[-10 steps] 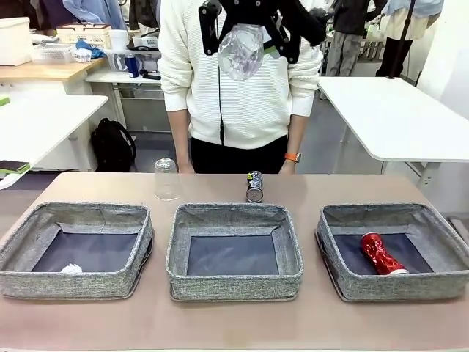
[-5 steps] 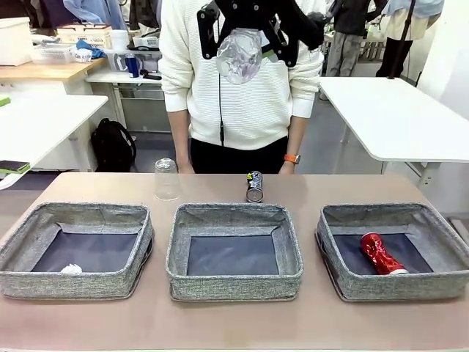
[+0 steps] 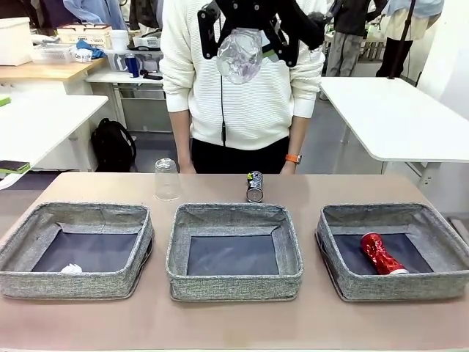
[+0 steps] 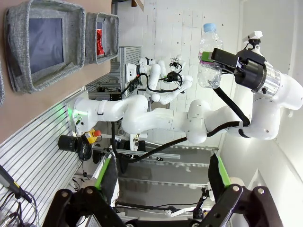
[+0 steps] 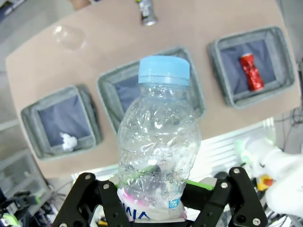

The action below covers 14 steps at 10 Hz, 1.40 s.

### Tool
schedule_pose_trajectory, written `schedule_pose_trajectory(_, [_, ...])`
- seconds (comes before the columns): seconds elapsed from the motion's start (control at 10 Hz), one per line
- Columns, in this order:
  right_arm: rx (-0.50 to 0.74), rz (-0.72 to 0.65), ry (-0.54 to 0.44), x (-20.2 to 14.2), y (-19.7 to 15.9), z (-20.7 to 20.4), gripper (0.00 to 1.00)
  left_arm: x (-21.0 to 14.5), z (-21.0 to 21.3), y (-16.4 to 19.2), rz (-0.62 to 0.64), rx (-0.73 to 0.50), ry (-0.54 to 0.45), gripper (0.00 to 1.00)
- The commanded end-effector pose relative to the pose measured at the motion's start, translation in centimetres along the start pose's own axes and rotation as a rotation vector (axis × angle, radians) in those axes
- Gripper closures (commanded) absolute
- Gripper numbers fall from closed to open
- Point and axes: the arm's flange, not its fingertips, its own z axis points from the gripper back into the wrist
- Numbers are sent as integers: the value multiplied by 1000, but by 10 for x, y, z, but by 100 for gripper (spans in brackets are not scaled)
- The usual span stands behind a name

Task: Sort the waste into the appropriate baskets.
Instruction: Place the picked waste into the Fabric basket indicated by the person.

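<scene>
Jaws on your left gripper (image 4: 161,172) stand spread, nothing between them. Take the middle basket (image 3: 234,282) as your mark: it looks empty, though its near wall hides some floor. The basket to its left (image 3: 73,287) holds the white crumpled paper ball (image 3: 71,269), the basket to its right (image 3: 396,291) the red crushed can (image 3: 381,253). Just beyond its far rim stand the clear plastic cup (image 3: 166,179), off the left corner, and the dark printed can (image 3: 254,186). High above and beyond it, your right gripper (image 5: 158,191) pinches the blue-capped bottle (image 5: 161,137), which has stayed still in the last second. I judge the carry unfinished, with no basket reached yet.
</scene>
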Motion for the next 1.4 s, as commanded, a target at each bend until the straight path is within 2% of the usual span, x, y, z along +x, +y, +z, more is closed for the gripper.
schedule_pose_trajectory(0.0, [-8,-5,-9,-2,-1,-1,100,0,-1,-2,-19,-7,-7,0])
schedule_pose_trajectory(1.3, [-8,-5,-9,-2,-1,-1,100,0,-1,-2,-19,-7,-7,0])
